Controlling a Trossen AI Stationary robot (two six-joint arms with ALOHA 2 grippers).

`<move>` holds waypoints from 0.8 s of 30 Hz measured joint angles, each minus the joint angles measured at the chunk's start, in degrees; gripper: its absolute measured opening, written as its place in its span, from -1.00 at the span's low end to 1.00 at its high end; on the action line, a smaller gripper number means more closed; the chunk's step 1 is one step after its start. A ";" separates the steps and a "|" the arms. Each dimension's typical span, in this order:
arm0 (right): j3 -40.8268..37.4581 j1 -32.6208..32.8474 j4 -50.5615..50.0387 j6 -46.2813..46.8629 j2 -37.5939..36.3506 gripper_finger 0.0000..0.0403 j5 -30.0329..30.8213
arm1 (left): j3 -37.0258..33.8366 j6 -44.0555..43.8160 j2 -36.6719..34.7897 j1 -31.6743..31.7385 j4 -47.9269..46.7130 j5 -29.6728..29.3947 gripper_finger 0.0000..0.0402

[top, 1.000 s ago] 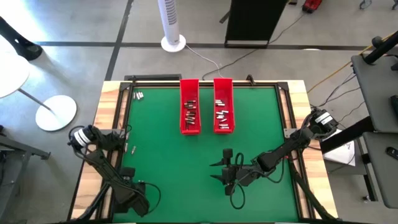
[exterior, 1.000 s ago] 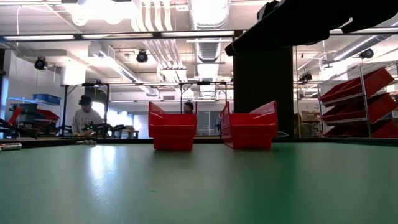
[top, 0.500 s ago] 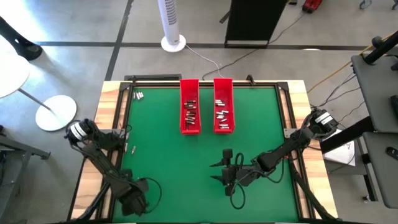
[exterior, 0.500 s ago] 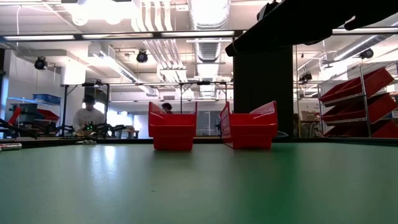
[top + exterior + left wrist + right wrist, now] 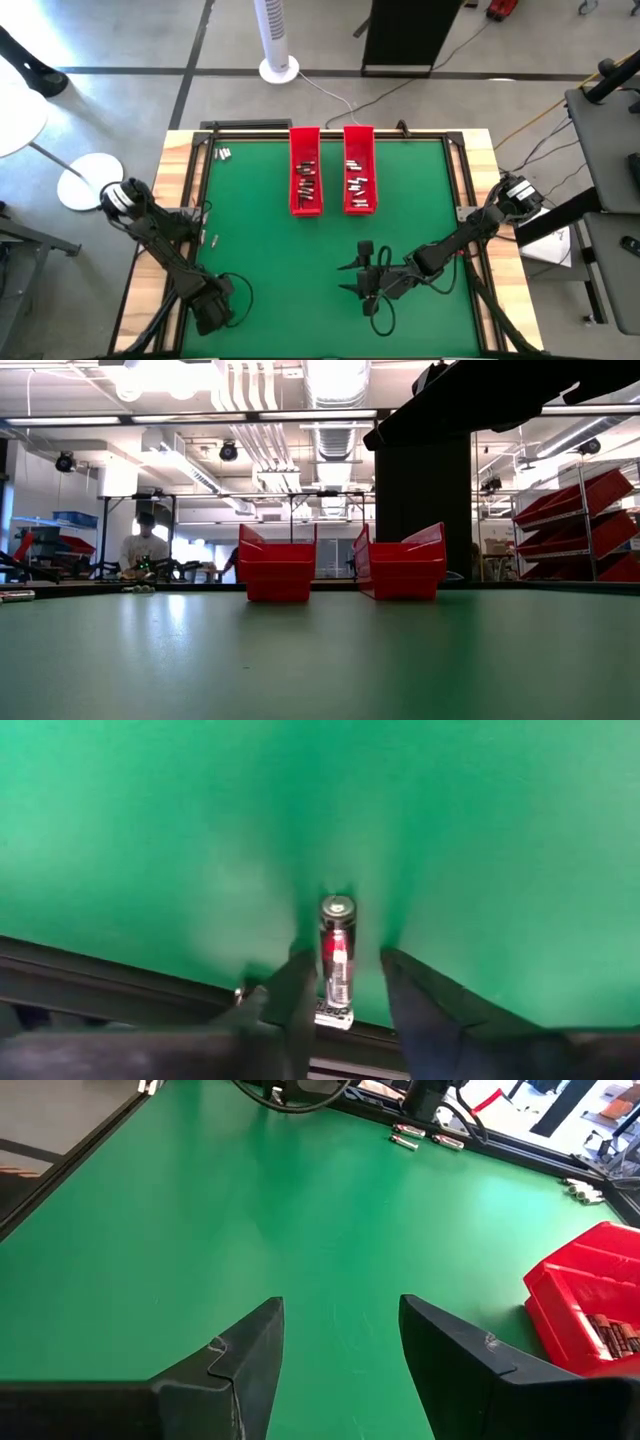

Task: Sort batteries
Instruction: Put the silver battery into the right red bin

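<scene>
A silvery battery with a red label [image 5: 337, 960] lies on the green mat by the table's dark rim, near the near-left corner. My left gripper [image 5: 342, 982] points steeply down over it, open, one finger on each side; whether a finger touches it I cannot tell. In the high view the left arm's hand [image 5: 210, 305] hides it. My right gripper [image 5: 340, 1330] hangs open over the mat's near middle [image 5: 362, 272] with nothing between its fingers. More batteries lie in the two red trays [image 5: 305, 170] [image 5: 358, 170], by the left rim [image 5: 210, 238] and at the far-left corner [image 5: 224, 154].
The two red trays stand side by side at the far middle [image 5: 277, 570] [image 5: 402, 565]. A raised dark frame [image 5: 196, 200] borders the mat. Bare green mat [image 5: 280, 260] lies between the arms. People sit in the room beyond the table [image 5: 145, 548].
My left arm has swung its elbow farther out past the table's left edge, and its hand has rolled and sunk a little over the near-left corner. My right arm has kept still.
</scene>
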 joint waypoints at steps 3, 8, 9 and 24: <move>0.00 0.00 0.00 0.00 0.00 -0.06 0.00 | 0.01 1.39 0.02 0.83 0.70 -0.16 -0.70; 0.00 0.00 0.00 0.00 0.00 -0.10 0.00 | -0.02 3.26 0.04 2.51 1.25 -0.62 -0.93; 0.00 0.00 -0.02 -0.02 0.00 -0.11 0.07 | -0.02 3.37 0.04 2.84 1.37 -1.05 -0.92; 0.02 0.76 -4.08 6.21 -2.01 -0.03 -0.07 | 8.10 13.67 2.28 10.78 7.57 -32.26 -0.99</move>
